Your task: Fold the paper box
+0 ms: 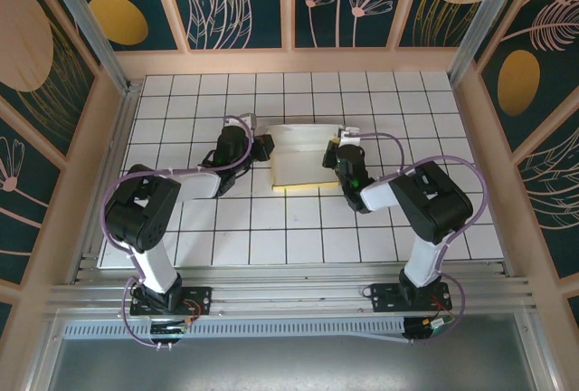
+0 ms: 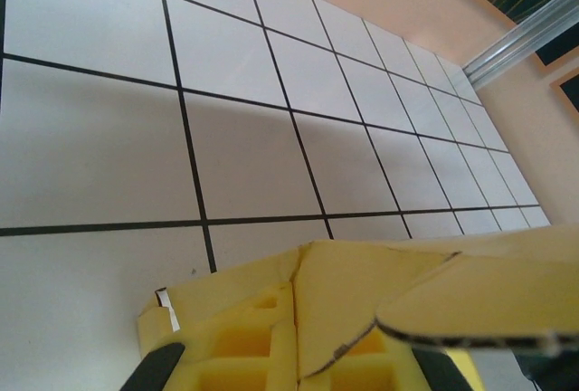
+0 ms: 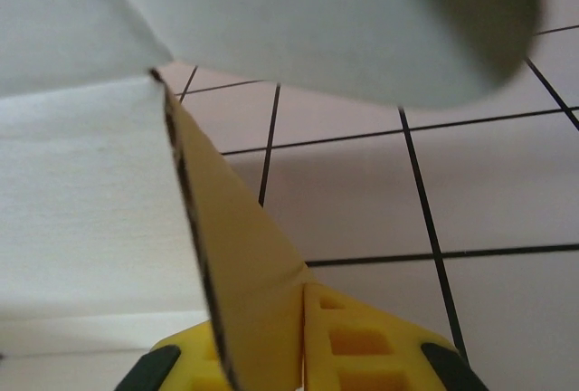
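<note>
A thin card paper box point(image 1: 303, 163), white over yellow, lies on the tiled table point(image 1: 271, 228). The left gripper point(image 1: 268, 147) is clenched on its nine o'clock edge, and the right gripper point(image 1: 334, 152) pinches the three o'clock flap.

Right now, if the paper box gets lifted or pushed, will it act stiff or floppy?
Probably floppy: the paper box is thin card, and its flap shows a slim edge in the right wrist view. Likely light, so a push should slide it across the tiled table. It may bend at its creases rather than lift flat.
</note>
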Robot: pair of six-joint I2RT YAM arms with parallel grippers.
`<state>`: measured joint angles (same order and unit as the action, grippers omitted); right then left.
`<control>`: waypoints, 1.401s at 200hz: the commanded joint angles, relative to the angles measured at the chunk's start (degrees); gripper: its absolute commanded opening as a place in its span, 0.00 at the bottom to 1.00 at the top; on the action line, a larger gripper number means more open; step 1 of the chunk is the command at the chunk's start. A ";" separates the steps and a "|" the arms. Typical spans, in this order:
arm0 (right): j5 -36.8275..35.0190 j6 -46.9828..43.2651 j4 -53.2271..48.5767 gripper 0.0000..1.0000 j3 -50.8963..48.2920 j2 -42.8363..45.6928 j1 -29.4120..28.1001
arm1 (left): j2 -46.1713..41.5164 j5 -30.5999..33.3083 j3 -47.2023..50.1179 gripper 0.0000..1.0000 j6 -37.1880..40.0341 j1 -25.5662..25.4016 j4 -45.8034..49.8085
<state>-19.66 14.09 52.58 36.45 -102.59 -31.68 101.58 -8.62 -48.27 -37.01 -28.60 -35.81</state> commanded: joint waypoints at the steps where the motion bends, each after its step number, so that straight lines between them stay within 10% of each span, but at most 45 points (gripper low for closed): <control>1: 5.16 0.68 -2.04 0.11 -3.55 1.27 -2.80 | 0.06 -5.25 3.04 0.00 -1.60 -4.07 2.90; 132: 8.37 -0.22 5.29 0.46 -17.69 13.69 -3.03 | -1.91 7.92 11.44 0.00 8.37 -11.20 -2.28; 186: 13.30 0.75 6.83 0.99 -25.13 22.39 -3.04 | -4.13 12.75 14.87 0.00 9.78 -11.29 -5.34; 280: 21.79 5.09 -20.00 0.99 -29.11 53.63 -1.36 | -4.46 15.48 13.57 0.00 13.45 -13.49 -4.18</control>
<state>-0.67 15.66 44.42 7.88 -57.69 -34.15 96.57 6.98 -35.46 -24.93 -41.17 -46.81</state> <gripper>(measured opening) 0.992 0.043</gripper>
